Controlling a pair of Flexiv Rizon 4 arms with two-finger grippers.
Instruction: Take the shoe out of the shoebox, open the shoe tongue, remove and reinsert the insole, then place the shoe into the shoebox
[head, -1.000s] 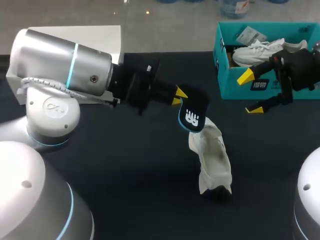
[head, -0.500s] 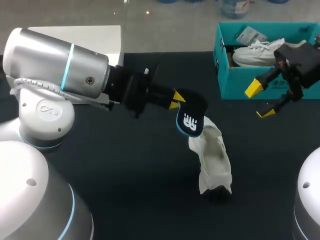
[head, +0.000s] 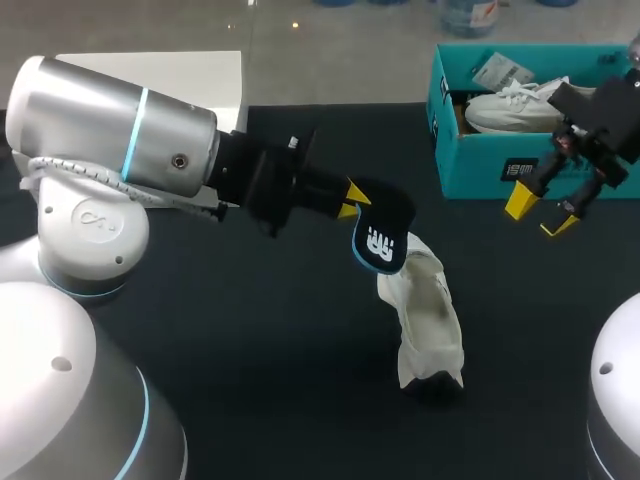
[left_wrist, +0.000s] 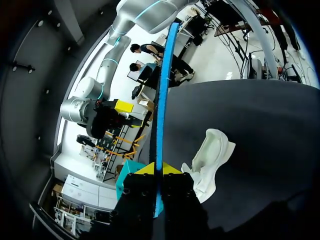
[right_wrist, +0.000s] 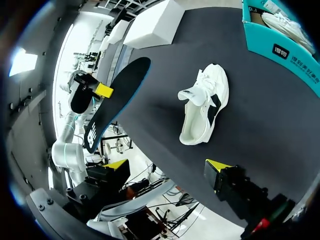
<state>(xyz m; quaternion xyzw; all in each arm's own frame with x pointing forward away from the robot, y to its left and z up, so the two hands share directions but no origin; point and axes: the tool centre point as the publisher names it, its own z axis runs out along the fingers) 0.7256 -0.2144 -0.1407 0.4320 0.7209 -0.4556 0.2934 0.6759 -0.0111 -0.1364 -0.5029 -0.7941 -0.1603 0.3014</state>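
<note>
Left gripper (head: 352, 198) of mine is pinching the black insole (head: 383, 225) by its long side edge, near the middle, both fingers pressed against its faces. In the left wrist view the insole stands edge-on, rising ahead from between the yellow tips. It hangs just over the white shoe (head: 425, 320), which lies slumped on the dark table (head: 250, 330) with its opening turned up. I cannot tell whether the two touch.

My right gripper (head: 540, 210) is spread and holds nothing. It hovers in front of the teal shoebox (head: 470, 160), well apart from the shoe; a second shoe (head: 515, 105) sits inside the box.

I judge the insole is out and putting it back is the step in hand. To do it well, I would bring the right gripper over to steady the shoe and hold the tongue back. Then I would tip the insole so its front end points toward the toe and slide it in low and flat. The shoe looks soft and could fold or skid if pushed unsupported.
</note>
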